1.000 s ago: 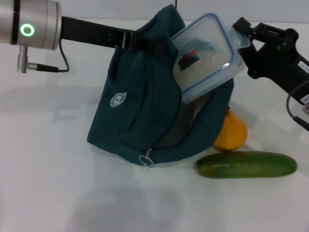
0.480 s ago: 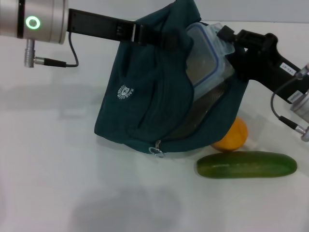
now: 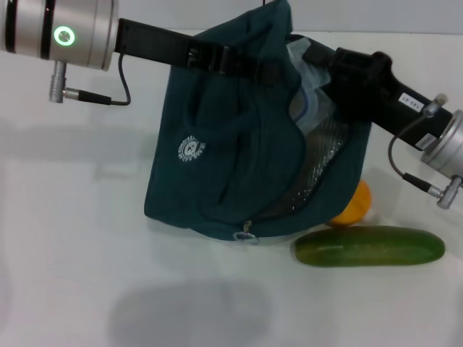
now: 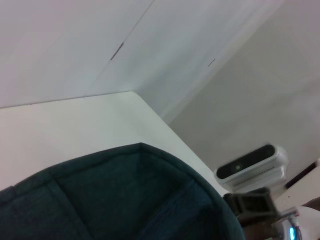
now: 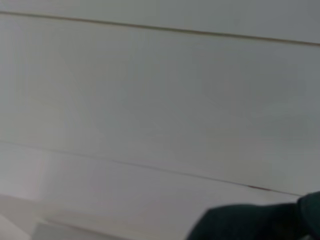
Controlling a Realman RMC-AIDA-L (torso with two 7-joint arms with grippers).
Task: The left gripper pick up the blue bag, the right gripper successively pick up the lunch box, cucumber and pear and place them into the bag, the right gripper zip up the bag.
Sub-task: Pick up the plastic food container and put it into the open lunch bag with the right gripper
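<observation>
Head view shows the lunch box (image 3: 309,101), which stuck well out of the blue bag (image 3: 239,159) a second ago, now almost wholly sunk into its mouth, with the right pincer (image 3: 322,69) pushed in after it; whether that pincer has let go cannot be told. The left pincer (image 3: 242,61) grips the bag's top edge, holding it up. Cucumber (image 3: 369,246) and pear (image 3: 353,206) wait on the counter (image 3: 72,253), so the first placing looks nearly done.
</observation>
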